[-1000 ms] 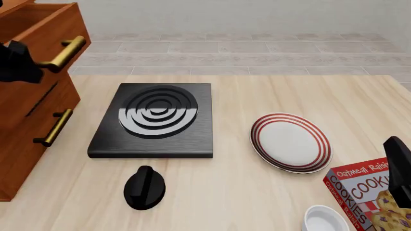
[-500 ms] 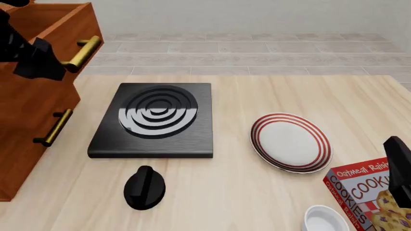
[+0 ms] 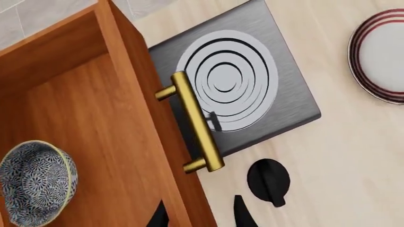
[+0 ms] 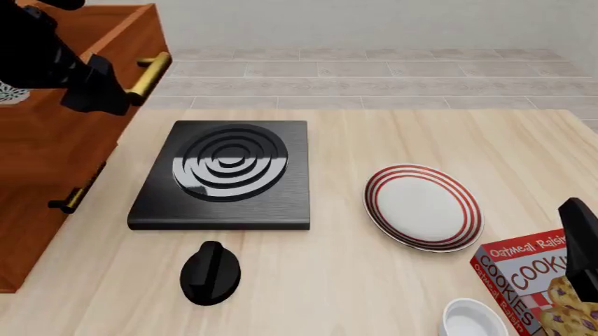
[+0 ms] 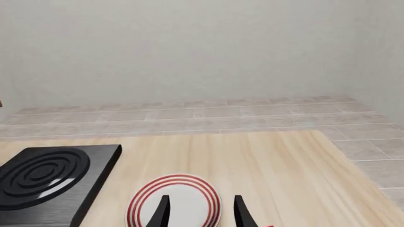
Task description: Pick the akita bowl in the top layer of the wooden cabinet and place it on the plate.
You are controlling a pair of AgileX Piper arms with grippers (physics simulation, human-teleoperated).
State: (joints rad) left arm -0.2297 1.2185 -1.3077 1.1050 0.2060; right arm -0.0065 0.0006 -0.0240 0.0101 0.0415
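Note:
The wooden cabinet (image 4: pixel 56 147) stands at the table's left with its top drawer (image 3: pixel 82 118) pulled out. The akita bowl (image 3: pixel 35 182), blue-and-white speckled, lies inside that drawer; the front view shows only a sliver of it (image 4: pixel 7 93) at the left edge. My left gripper (image 3: pixel 198 218) (image 4: pixel 94 87) hangs open above the drawer's front panel, just behind the brass handle (image 3: pixel 196 124) (image 4: pixel 150 73), holding nothing. The red-ringed plate (image 4: pixel 422 206) (image 5: pixel 173 201) lies right of centre. My right gripper (image 5: pixel 200 215) (image 4: pixel 579 245) is open and empty, near the plate's right front side.
A black stove plate (image 4: pixel 224 175) sits left of the table's centre with a black knob (image 4: pixel 210 273) in front of it. A cookie box (image 4: pixel 537 280) and a plain white bowl (image 4: pixel 472 318) stand at the front right. Lower drawers stay closed.
The top drawer has slid further out to the right, its handle moving with it. My left gripper moved right and up along with it. The right arm stayed still.

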